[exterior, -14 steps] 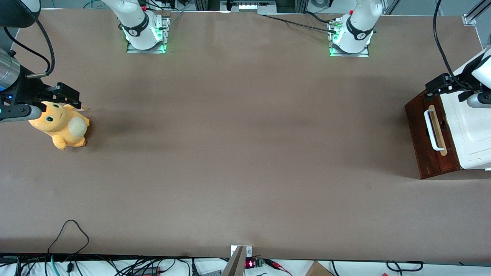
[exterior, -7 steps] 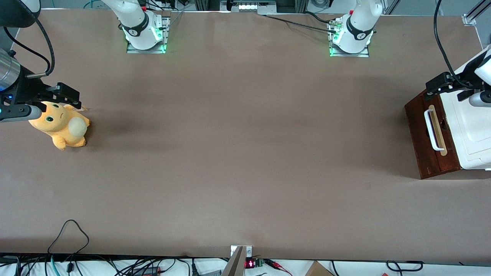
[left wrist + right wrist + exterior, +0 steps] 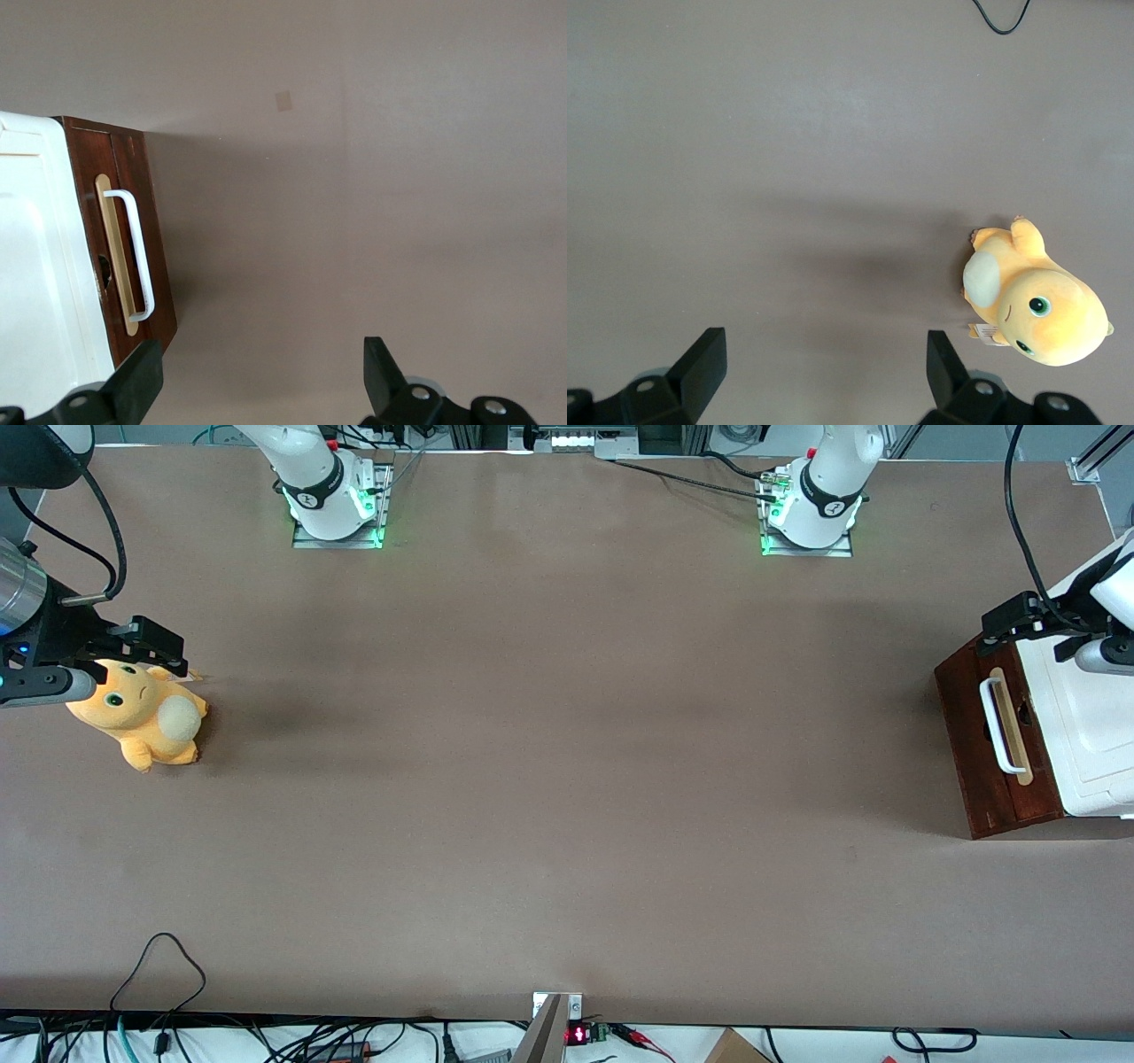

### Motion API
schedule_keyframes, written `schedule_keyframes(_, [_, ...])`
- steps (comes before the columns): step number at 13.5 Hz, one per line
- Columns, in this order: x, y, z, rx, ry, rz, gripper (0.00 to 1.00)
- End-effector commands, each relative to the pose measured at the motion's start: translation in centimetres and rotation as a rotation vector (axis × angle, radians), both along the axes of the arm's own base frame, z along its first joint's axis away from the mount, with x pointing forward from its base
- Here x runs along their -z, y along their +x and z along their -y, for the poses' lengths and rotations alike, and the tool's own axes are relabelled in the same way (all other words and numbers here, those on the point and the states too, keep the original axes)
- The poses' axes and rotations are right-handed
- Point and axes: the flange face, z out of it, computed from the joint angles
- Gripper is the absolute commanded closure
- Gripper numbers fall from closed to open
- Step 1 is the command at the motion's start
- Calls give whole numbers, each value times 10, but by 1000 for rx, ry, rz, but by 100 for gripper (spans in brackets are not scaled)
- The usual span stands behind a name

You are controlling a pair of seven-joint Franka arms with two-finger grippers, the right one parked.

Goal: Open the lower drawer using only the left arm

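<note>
Your lower drawer sits shut at the working arm's end of the worktop, its dark reddish-brown front facing the open middle of the surface. The white bar handle runs along a pale wood strip on that front, and in the left wrist view you see the same handle standing proud of the strip, with nothing touching it. Above the drawer front lies the white cabinet top. Your left arm reaches in over the corner of the cabinet that lies farther from the front camera, and its claw hangs there above the drawer front's upper edge, farther from the front camera than the handle and clear of it. The wrist view shows you the claw spread wide, with one black finger over the drawer's corner and the other over bare worktop, gripping nothing. A small pale patch marks the brown surface a little way out from the drawer. Well apart, toward the parked arm's end of the worktop, an orange plush toy lies on its side. At the edge nearest the front camera, a loop of black cable rests on the brown surface.
</note>
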Motion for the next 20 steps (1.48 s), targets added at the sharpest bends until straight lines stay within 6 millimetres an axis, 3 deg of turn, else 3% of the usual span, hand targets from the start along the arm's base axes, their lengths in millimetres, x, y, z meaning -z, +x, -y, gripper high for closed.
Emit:
schedule_keyframes(1, [-2,4,5,41,37,0,2])
schedule_keyframes(2, [-2,5,14,39,146,-7,4])
schedule_keyframes(4, [6,6,54,52,368,-25,4])
schedule_keyframes(8, [44,7,93,-44,661,-64,4])
schedule_keyframes(10, [83,-1,110,-104,846,-31,4])
schedule_keyframes(11, [113,-6,115,-139,933,-18,4])
schedule_keyframes(15, [209,-15,117,-252,1132,-17,5])
schedule_keyframes(18, [293,-30,109,-233,1289,6,6])
schedule_keyframes(20, [335,-44,102,-190,1373,45,6])
